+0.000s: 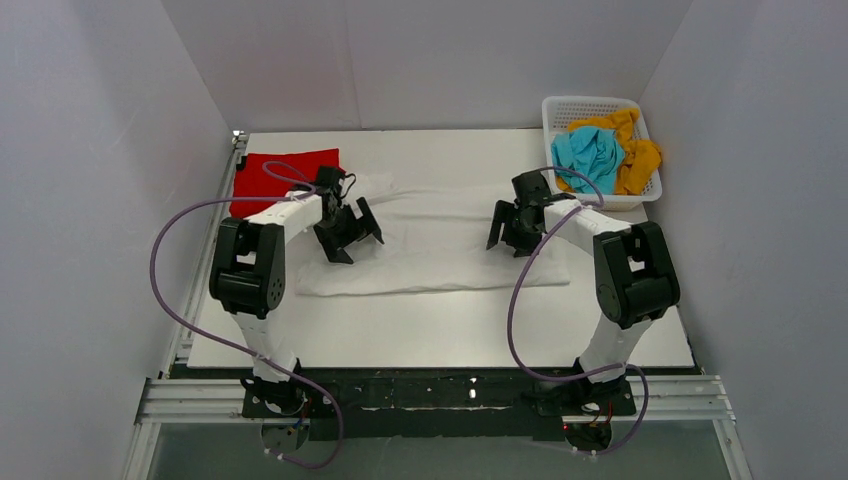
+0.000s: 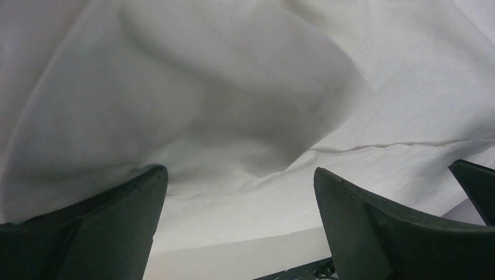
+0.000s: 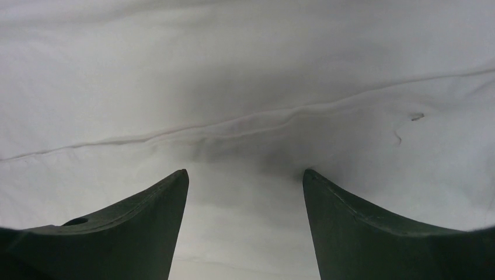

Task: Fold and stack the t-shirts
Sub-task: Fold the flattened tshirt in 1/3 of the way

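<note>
White tabletop (image 1: pixel 440 330), white t-shirt (image 1: pixel 440 245) laid flat across its middle, lattice basket (image 1: pixel 560 108) far right holding teal t-shirt (image 1: pixel 590 155) and mustard t-shirt (image 1: pixel 638 160), red t-shirt (image 1: pixel 270 178) far left, left hand (image 1: pixel 355 240) and right hand (image 1: pixel 508 240) spread wide, low over the white shirt's ends, holding nothing

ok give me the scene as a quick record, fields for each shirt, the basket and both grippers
white t-shirt: spread across the middle of the table
red t-shirt: lying flat at far left
basket: far right corner, holds the teal t-shirt and the mustard t-shirt
left gripper: fingers open, over the white shirt's left end, nothing held
right gripper: fingers open, over its right end, nothing held
</note>
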Tool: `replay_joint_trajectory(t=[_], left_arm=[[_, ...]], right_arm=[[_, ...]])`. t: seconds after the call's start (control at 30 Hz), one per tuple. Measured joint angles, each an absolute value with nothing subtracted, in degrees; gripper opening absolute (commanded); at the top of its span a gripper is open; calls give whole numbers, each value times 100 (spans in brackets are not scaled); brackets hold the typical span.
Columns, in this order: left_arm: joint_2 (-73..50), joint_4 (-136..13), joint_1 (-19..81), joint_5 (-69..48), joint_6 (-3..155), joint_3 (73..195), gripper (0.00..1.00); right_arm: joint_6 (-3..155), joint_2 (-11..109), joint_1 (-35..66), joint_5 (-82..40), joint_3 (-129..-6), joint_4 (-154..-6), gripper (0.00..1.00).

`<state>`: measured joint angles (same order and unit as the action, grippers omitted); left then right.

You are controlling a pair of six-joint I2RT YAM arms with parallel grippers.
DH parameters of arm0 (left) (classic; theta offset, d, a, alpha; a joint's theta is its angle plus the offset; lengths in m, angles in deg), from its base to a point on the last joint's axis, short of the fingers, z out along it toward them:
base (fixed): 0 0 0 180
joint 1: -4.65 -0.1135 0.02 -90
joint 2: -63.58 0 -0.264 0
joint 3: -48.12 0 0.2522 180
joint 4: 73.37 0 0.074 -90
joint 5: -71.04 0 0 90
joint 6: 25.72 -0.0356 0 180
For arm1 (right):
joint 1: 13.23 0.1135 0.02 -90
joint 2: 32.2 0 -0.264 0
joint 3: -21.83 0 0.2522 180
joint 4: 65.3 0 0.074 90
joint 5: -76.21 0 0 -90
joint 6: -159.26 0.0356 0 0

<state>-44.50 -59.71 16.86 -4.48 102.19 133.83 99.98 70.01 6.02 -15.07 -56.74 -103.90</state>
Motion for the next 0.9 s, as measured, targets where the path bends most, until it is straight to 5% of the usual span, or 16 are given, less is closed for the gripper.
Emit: replay_joint_trajectory(t=[0.57,0.9], left_arm=[[-2104,-5588,2451,-852,10932,10760,98],[-2122,-5151,2466,-1099,10790,10828,98]], right_arm=[[10403,5098,580,-2692,-3382,-9783,79],[11222,4245,748,-2648,-2875,-11079,80]])
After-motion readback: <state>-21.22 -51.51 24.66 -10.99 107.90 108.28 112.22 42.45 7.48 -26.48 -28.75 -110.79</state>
